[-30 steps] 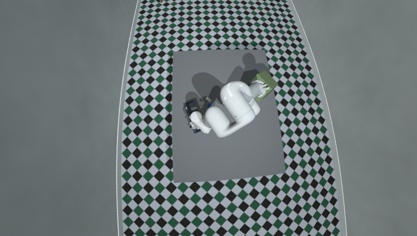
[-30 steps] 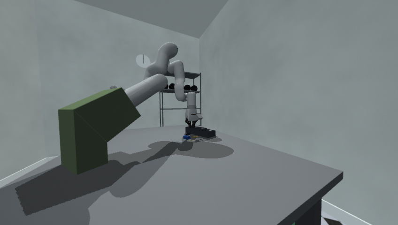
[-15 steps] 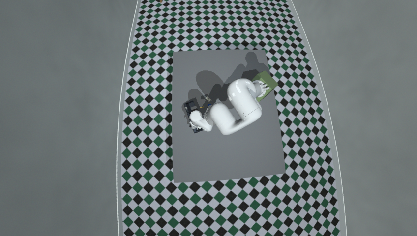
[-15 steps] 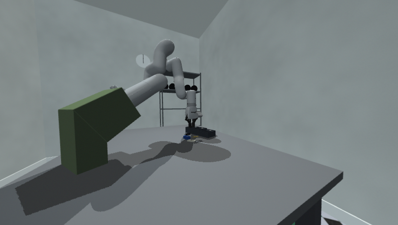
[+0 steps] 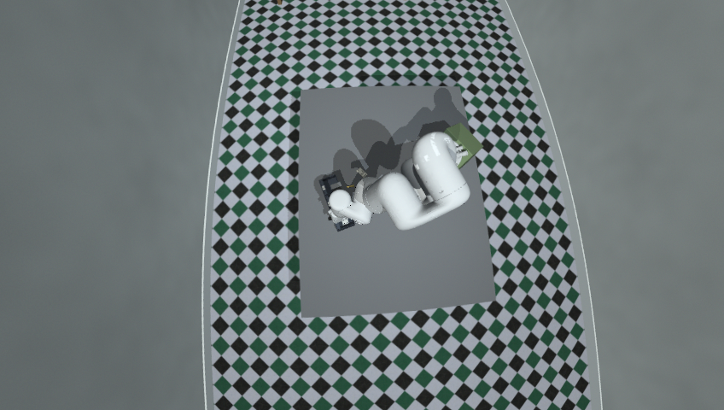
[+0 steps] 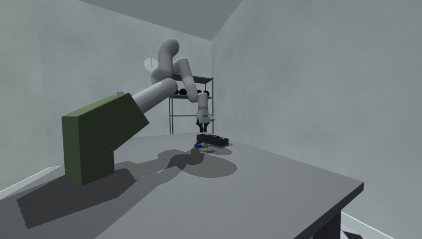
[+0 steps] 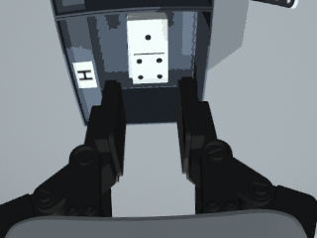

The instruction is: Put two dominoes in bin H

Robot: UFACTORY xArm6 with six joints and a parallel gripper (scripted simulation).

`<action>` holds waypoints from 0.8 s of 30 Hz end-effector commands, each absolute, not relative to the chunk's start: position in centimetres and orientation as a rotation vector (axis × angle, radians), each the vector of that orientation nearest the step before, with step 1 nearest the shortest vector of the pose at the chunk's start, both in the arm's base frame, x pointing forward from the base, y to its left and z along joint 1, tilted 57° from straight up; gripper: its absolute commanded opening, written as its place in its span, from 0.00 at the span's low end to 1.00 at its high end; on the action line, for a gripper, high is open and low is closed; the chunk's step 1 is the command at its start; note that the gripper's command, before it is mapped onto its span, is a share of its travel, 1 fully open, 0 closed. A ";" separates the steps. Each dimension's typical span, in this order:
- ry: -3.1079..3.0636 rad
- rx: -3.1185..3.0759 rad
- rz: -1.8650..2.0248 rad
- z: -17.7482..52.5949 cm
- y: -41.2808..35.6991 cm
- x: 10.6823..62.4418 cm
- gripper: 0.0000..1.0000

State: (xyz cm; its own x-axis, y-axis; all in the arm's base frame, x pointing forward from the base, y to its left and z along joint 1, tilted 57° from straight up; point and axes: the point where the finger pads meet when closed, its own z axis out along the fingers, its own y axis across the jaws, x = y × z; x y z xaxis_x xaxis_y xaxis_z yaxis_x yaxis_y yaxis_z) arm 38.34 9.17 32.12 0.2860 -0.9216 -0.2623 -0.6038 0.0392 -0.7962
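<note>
A white domino lies flat on the floor of the dark bin compartment marked H. My gripper hangs above that compartment with its fingers apart and nothing between them; the domino lies below and beyond the fingertips. In the side view the gripper is a little above the long dark bin. From overhead the bin is mostly hidden under my wrist. I cannot see any other domino clearly.
A small blue object and a pale piece lie beside the bin. The green arm base stands in front at the left, and a metal shelf stands behind.
</note>
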 end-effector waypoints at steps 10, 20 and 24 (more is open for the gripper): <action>1.414 -1.661 -0.448 34.2 7.8 35.6 1.00; 1.414 -1.661 -0.448 36.0 6.5 33.2 1.00; 1.414 -1.661 -0.448 36.9 5.9 32.0 1.00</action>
